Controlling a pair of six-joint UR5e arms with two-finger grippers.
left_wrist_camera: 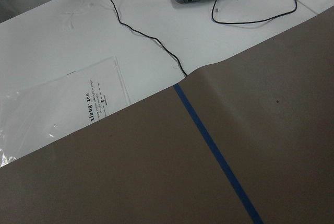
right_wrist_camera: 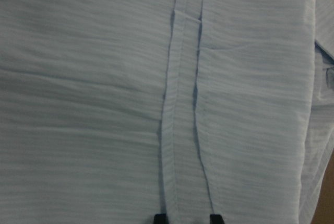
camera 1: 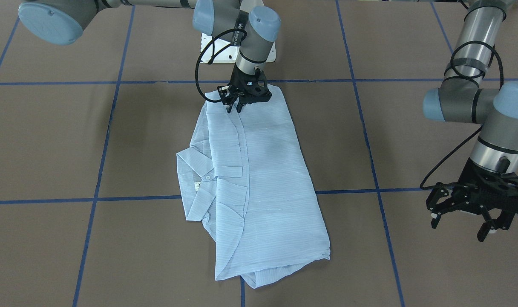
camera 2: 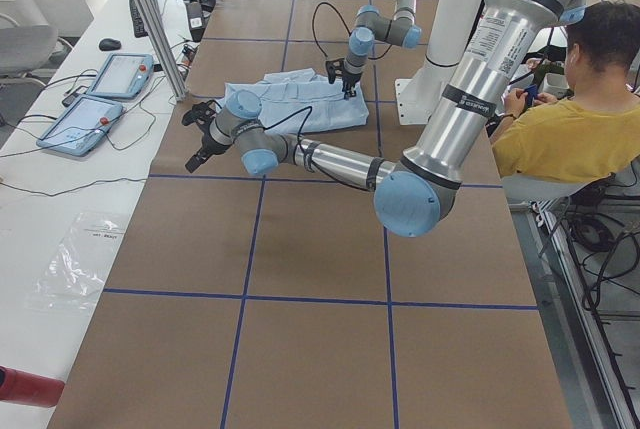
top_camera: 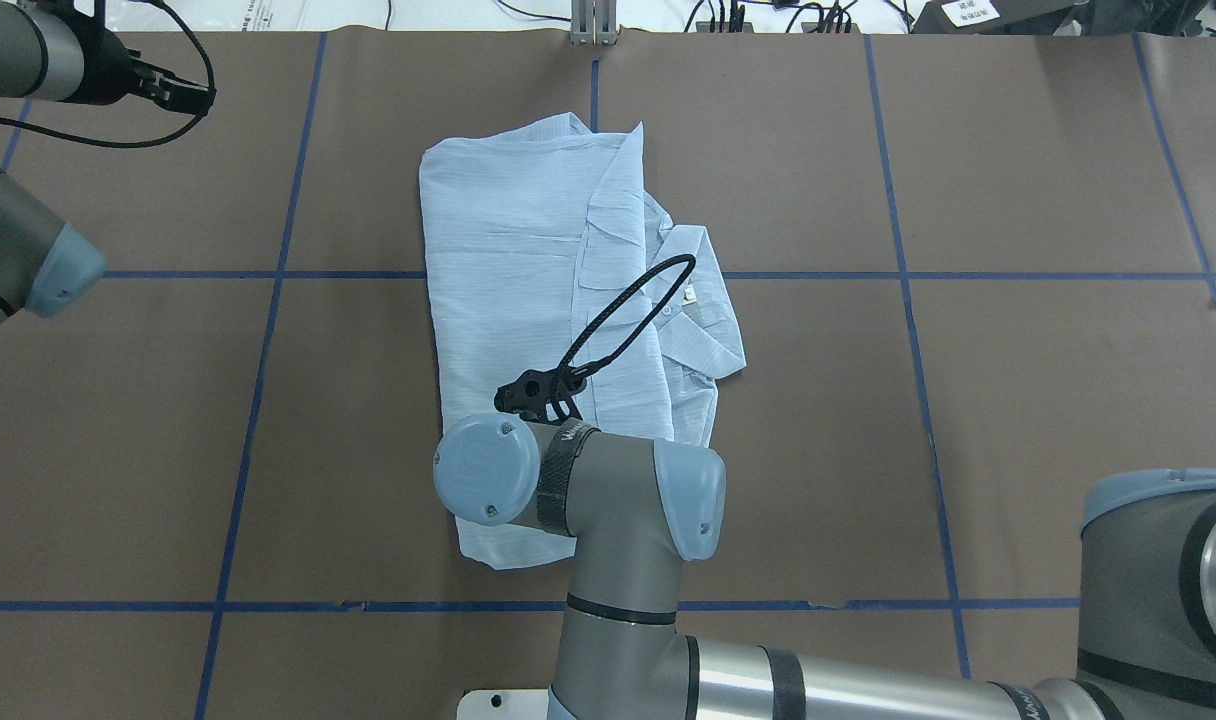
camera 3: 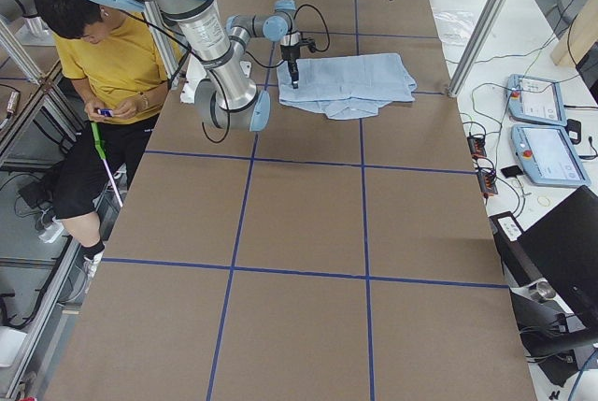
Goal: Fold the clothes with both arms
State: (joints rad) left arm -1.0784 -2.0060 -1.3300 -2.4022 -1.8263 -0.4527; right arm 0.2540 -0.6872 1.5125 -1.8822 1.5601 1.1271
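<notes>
The brown paper-covered table (camera 1: 63, 140) with its blue tape grid fills my screens, and the pale-blue shirt (camera 1: 263, 183) lies folded into a long panel in the middle of it, one short end toward the robot's base and the other toward the white bench. The right arm (camera 1: 252, 38) reaches over the base-side end. The left arm (camera 1: 476, 51) hangs well off to the side above bare paper. The right gripper (camera 1: 234, 108) points straight down at the shirt's base-side edge; its wrist camera shows two black fingertips (right_wrist_camera: 160, 217) a little way apart, one on each side of the button placket (right_wrist_camera: 182, 130), with the cloth lying flat between them, so I read it as narrowly parted and gripping nothing. The left gripper (camera 1: 461, 221) is spread wide, holds nothing and is well apart from the shirt. The collar (camera 1: 195, 166) sticks out from one long side, with the small white label (camera 1: 197, 185) just inside it. From overhead the right wrist hides that gripper and the shirt's near end, and the left wrist camera gives me only paper, tape and white bench
</notes>
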